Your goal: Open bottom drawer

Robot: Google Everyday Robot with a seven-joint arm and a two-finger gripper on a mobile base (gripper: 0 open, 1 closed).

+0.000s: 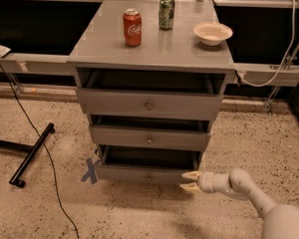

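Hovering over speckled floor (249, 133), jaws parted and empty, just beside the ajar bottom drawer (139, 174).

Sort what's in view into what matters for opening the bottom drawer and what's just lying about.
For the job: bottom drawer, partly out; claw, open, by the drawer front's right end.
Lying about: red can, green can and bowl on top; tape cross and black stand on the floor.

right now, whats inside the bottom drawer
No object shows in the bottom drawer: it's partly open and the visible strip is dark. Its rear is hidden under the middle drawer. The gripper sits by its right front corner.
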